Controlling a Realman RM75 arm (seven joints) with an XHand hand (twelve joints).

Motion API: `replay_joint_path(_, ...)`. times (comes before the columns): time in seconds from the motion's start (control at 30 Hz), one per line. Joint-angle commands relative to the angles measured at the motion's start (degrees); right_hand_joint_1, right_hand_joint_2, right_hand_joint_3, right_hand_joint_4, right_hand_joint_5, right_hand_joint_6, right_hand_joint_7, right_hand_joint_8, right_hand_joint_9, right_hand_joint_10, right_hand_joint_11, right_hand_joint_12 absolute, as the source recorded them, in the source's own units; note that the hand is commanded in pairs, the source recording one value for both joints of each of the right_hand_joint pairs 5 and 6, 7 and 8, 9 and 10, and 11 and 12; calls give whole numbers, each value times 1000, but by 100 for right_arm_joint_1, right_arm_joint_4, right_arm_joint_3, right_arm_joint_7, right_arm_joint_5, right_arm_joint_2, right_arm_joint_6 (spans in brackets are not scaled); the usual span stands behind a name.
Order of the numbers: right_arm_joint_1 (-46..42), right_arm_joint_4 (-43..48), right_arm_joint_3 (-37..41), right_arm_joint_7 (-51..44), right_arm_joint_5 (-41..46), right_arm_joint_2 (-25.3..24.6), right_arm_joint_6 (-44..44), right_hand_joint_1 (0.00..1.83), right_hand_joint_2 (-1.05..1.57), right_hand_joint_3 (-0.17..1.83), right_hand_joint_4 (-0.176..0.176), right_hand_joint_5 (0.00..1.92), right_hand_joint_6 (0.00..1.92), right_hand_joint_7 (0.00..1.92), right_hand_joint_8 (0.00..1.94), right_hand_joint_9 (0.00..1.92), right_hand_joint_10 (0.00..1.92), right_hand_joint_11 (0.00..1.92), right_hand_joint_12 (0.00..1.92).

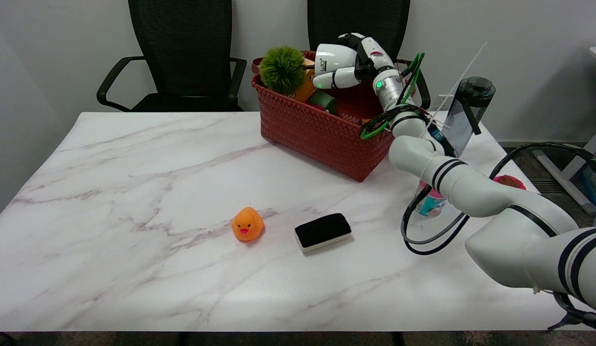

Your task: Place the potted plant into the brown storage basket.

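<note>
A white marble-patterned table (134,202) is set before a pale wall, with two black chairs (182,53) seen behind it at the top of the frame. The plant (282,68), a round green tuft in a white pot, is seen on its side over the left end of the basket (322,132), in the upper middle of the frame. The right hand (343,65) is held over the basket just to the right of the plant, its fingers curled toward the pot; whether the pot is gripped cannot be told. A dark green object lies in the basket below the hand. Right of the basket a dark bottle (468,113) stands. In the lower middle, an orange duck (248,224) and a black eraser (322,231) lie near each other.
</note>
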Motion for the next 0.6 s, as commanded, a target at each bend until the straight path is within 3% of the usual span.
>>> replay_joint_path(0.03, -283, 330, 219, -469, -15, 268, -365, 1100, 547, -175, 0, 379, 379, 878, 878, 749, 749, 422, 422)
replay_joint_path(0.23, -495, 564, 383, -498, -15, 392, -622, 1112, 456, -175, 0, 333, 333, 850, 850, 703, 703, 435, 435)
replay_joint_path(0.37, -587, 811, 465, -498, -15, 522, -871, 1061, 251, -175, 0, 246, 246, 483, 483, 511, 511, 529, 529)
replay_joint_path(0.6, -778, 1139, 623, -498, -48, 640, -1107, 1017, 214, -175, 0, 145, 145, 390, 390, 415, 415, 447, 447)
